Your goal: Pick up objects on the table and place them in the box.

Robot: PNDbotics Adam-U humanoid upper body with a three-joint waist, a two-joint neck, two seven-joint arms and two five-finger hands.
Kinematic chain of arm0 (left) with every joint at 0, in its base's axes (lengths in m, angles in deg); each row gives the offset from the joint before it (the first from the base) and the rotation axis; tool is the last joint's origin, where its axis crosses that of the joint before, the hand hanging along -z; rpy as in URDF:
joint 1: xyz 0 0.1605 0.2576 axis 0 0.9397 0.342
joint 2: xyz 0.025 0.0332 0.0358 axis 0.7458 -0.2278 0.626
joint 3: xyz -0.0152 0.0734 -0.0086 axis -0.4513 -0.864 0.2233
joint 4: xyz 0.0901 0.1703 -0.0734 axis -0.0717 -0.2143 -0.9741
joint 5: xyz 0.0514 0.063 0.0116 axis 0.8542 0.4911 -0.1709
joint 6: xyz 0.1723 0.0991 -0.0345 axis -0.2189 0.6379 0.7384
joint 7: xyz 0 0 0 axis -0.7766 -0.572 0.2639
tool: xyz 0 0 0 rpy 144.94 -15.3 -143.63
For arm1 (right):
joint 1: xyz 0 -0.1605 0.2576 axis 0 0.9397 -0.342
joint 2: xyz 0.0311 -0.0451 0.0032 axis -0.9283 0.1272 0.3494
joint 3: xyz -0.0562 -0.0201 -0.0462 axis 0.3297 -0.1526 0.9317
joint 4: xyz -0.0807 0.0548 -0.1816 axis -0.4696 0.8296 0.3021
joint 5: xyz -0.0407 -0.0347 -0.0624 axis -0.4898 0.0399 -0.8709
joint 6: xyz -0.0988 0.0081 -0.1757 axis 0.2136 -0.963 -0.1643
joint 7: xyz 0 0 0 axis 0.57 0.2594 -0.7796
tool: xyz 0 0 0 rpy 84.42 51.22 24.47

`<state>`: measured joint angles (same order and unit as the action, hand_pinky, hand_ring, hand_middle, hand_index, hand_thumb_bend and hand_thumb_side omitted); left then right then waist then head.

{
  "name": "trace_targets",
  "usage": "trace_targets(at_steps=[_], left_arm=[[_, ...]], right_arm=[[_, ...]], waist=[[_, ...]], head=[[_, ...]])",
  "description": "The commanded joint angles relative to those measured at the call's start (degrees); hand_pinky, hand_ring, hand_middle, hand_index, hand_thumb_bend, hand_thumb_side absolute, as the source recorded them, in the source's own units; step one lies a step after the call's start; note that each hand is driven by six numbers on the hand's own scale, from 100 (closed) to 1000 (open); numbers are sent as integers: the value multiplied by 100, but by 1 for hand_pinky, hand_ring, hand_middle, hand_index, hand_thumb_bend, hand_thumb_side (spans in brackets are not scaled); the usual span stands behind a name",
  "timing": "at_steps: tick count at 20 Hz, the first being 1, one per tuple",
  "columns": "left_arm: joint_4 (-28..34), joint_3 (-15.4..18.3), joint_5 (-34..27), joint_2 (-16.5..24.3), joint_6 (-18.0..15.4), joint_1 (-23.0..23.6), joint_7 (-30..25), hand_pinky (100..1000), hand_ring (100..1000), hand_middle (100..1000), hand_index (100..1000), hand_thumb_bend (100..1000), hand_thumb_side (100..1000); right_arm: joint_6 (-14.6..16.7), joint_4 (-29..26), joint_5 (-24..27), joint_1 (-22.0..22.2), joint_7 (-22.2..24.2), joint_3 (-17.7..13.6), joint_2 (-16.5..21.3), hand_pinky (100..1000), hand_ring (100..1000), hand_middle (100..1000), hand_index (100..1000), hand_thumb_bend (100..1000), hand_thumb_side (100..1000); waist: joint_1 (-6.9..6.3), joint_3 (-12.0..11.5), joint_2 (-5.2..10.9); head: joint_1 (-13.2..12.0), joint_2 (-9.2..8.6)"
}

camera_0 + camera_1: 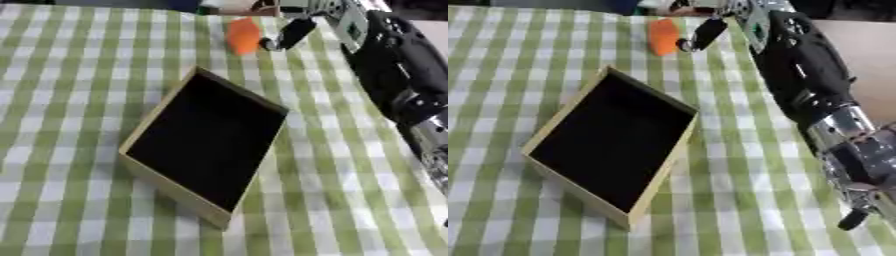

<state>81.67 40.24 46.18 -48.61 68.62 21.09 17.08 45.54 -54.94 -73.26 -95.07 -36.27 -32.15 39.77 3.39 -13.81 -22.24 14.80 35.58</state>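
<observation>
Currently, my right hand [293, 32] reaches far across the checked desk [500, 75]; its fingers touch the upright orange block [243, 36], closure unclear. The empty, black-lined wooden box [140, 131] lies diagonal, nearer me.

A green-and-white checked tablecloth [70, 100] covers most of the work surface, its squares pale lime against white. On it sits a box [166, 187] with light tan, wood-coloured walls and a solid black interior. Beyond the box lies an orange object [243, 35], plain and unpatterned. The robot's right hand [702, 32] near it shows black, and the right arm [807, 70] is black with silver joints.
</observation>
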Motion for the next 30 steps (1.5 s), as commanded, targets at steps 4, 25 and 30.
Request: trace_targets(at_steps=[4, 25, 30], left_arm=[[91, 10, -12, 131, -11, -95, -12, 764, 722, 762, 753, 504, 642], [91, 10, -16, 142, -49, -229, -2, 765, 719, 763, 751, 494, 646], [91, 20, -7, 128, -39, -220, 9, 764, 718, 763, 750, 491, 648]], right_arm=[[-31, -236, 111, -155, 78, 14, 191, 980, 1000, 963, 1000, 235, 438], [-201, -194, -102, -180, 19, -38, 136, 975, 998, 956, 1000, 231, 450], [-240, -158, -153, -149, -5, -71, 140, 953, 976, 907, 1000, 219, 461]], waist=[[1, -45, 61], [99, -240, -228], [111, -292, -301]], head=[[57, -148], [317, -453], [379, -476]])
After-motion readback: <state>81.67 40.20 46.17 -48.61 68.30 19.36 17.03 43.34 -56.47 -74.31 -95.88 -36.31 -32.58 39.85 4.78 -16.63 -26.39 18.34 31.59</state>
